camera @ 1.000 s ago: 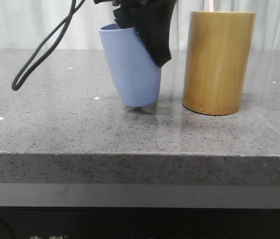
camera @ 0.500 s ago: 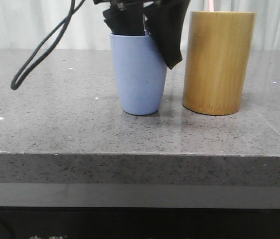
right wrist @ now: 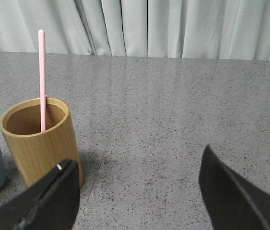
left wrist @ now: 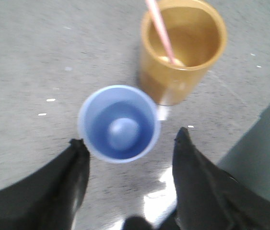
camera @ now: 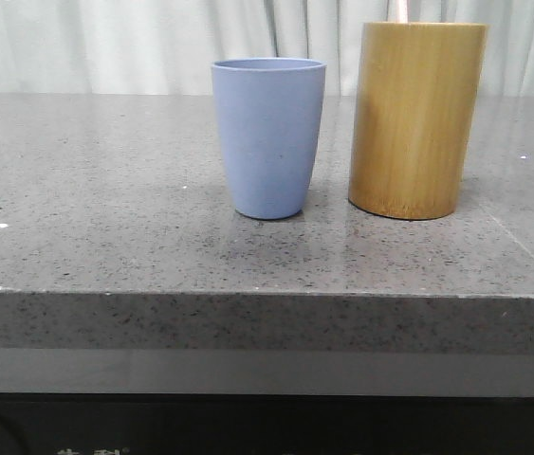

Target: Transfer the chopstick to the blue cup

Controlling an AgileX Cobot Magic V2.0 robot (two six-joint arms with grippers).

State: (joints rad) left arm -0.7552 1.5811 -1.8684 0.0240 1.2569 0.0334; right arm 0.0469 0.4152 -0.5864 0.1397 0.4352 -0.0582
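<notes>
The blue cup [camera: 268, 137] stands upright and empty on the grey stone table, just left of the taller bamboo cylinder [camera: 416, 118]. A pink chopstick [camera: 400, 10] pokes out of the cylinder's top; it shows more fully in the right wrist view [right wrist: 41, 76] and in the left wrist view [left wrist: 159, 29]. My left gripper [left wrist: 130, 141] is open, above the blue cup [left wrist: 119, 123], not touching it. My right gripper [right wrist: 137, 165] is open and empty, low over the table to the right of the cylinder [right wrist: 38, 139]. Neither gripper shows in the front view.
The grey stone table [camera: 105, 190] has its front edge near the camera. Pale curtains [right wrist: 173, 28] hang behind the far edge. A seam line runs across the tabletop in the right wrist view.
The left gripper let go of the blue cup and rose out of the front view. The cup, tilted a second ago, now stands upright on the table.
</notes>
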